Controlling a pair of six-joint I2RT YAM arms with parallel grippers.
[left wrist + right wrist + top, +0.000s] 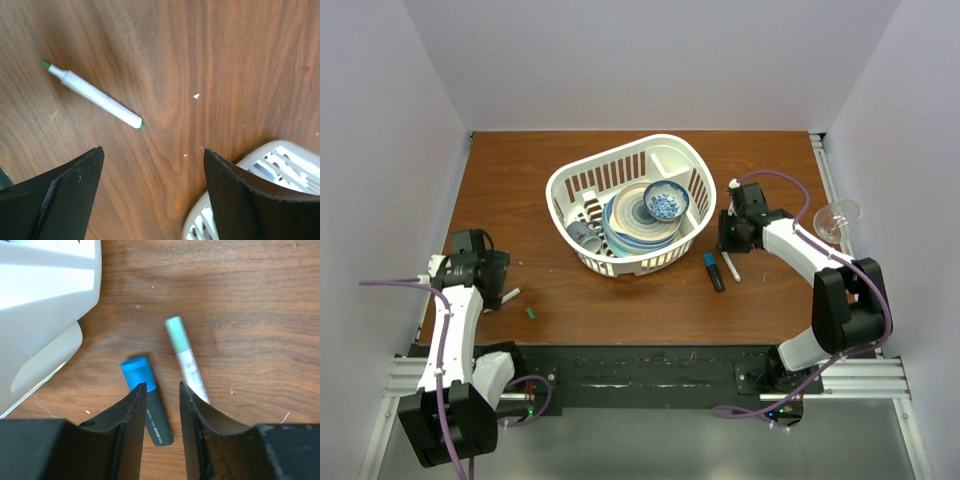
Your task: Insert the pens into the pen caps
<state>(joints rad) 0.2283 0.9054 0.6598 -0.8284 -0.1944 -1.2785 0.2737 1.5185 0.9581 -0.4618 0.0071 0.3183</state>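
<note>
Left fingers (pixel 60 195): spread wide and holding nothing, poised above the surface (pixel 620 300).
Right fingers (pixel 125 430): set a narrow gap apart, and we see nothing clamped.
Black marker (pixel 151 402): lies flat on the surface below the right fingers, with its blue end pointing away from the fingers.
White pen (pixel 95 95): lies flat ahead of the left fingers and shows green at both tips.
Green cap (pixel 531 313): loose on the surface, near the white pen but not on it.
Second white pen (pixel 187 360): just beside the marker. It has a pale green sleeve at its far end, and we cannot tell whether that is a seated cap.
Progress: we judge the left pen still needs capping. The marker already has its blue cap on.
Surface: brown wood grain with a few pale specks. It carries a white basket (pixel 560 190) of dishes and, at the right edge, a clear glass (pixel 838 215).
Room: plain pale walls on three sides.
</note>
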